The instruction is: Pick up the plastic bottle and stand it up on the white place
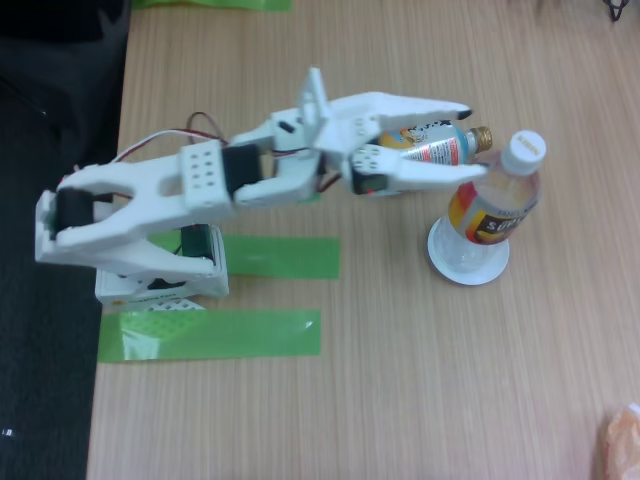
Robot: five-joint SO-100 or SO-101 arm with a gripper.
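Since the plastic bottle point(497, 200) already stands upright on the white dish point(467, 258), the gripper point(470, 140) sits beside its neck with fingers partly open — holding nothing, seemingly letting go. An orange-and-blue can point(432, 143) lies between them.

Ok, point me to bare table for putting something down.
Free: the wood below the green tape strips and right of them. Crowded: the hand, the plastic bottle on the white place, and the orange-and-blue can.
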